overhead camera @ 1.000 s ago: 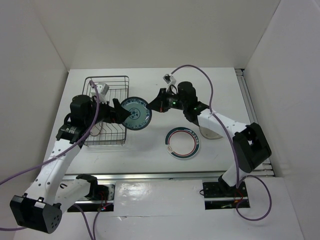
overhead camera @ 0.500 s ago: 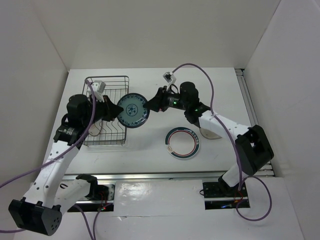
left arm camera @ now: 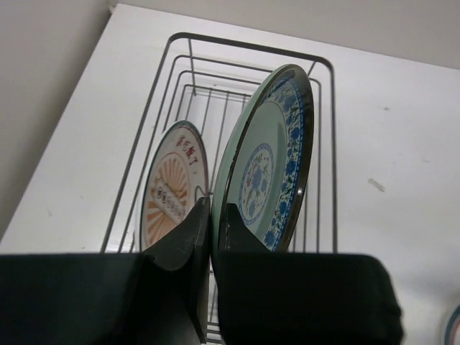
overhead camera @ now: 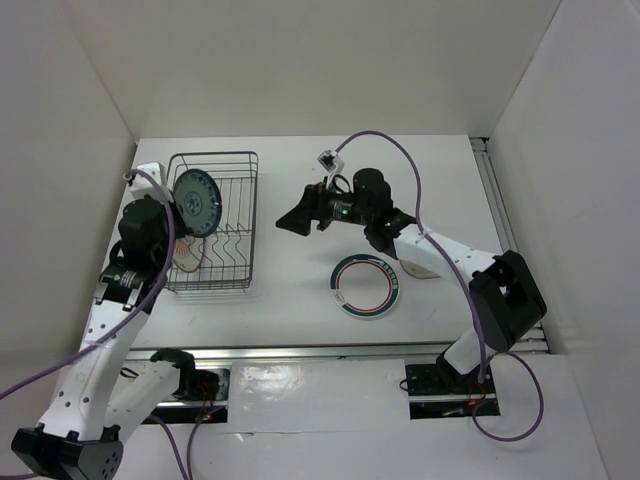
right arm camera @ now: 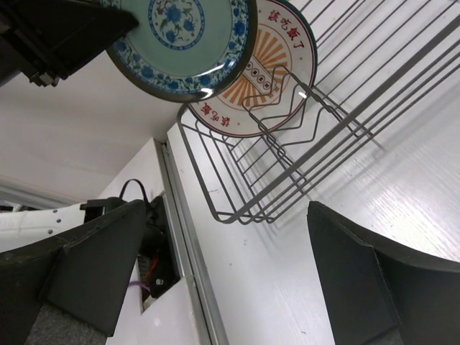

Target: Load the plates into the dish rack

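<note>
My left gripper [overhead camera: 177, 208] is shut on the rim of the small teal-patterned plate [overhead camera: 196, 200], which it holds on edge above the dish rack [overhead camera: 248, 215]. In the left wrist view both fingers [left arm camera: 188, 233] pinch the teal plate [left arm camera: 269, 162]. Behind it the white plate with the orange sunburst [left arm camera: 175, 187] stands upright in the rack [left arm camera: 325, 68]. To the right of the rack, my right gripper [overhead camera: 293, 221] stands open and empty. The green-and-red rimmed plate [overhead camera: 367, 285] lies flat on the table. The clear-grey glass plate [overhead camera: 428, 270] lies partly under my right arm.
The right wrist view looks past its wide-open gripper [right arm camera: 230, 266] at the rack's corner [right arm camera: 223, 215], the teal plate [right arm camera: 190, 36] and the sunburst plate [right arm camera: 269, 68]. White walls enclose the table on three sides. A metal rail [overhead camera: 320, 350] runs along the near edge.
The teal plate passed from right gripper to left. The left gripper closed on it and swung it left over the rack. The right gripper opened and drew back.
</note>
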{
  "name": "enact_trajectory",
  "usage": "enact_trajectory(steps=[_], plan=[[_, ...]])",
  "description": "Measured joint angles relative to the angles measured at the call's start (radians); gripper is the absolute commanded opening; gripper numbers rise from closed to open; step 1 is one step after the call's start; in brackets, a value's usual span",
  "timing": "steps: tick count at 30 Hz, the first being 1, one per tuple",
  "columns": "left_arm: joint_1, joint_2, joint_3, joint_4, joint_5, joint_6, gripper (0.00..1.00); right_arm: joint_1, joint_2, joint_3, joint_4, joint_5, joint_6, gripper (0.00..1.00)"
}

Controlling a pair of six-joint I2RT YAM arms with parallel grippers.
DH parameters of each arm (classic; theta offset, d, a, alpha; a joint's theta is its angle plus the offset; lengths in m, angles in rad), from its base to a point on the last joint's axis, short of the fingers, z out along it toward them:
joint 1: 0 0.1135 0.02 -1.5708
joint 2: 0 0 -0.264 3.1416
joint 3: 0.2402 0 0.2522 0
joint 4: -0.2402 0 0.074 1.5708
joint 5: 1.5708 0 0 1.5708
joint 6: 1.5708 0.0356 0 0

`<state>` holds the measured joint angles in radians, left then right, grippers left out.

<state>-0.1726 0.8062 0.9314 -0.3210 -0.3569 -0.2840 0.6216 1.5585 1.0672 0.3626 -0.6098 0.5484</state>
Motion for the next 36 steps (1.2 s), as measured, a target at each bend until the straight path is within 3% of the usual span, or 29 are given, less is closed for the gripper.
enact_trajectory(steps=[7, 32, 36], plan=[[0.0, 0.119, 0.001, -0.019, -0.082, 0.026, 0.0, -0.024, 0.0, -0.049, -0.005, -0.006, -0.016, 1.0], [-0.001, 0.278, 0.026, -0.115, -0.073, 0.003, 0.0, -0.096, -0.048, -0.136, 0.009, -0.061, -0.018, 1.0], [-0.001, 0.301, 0.035, -0.118, -0.069, -0.006, 0.09, -0.098, -0.048, -0.138, 0.011, -0.062, -0.019, 1.0]])
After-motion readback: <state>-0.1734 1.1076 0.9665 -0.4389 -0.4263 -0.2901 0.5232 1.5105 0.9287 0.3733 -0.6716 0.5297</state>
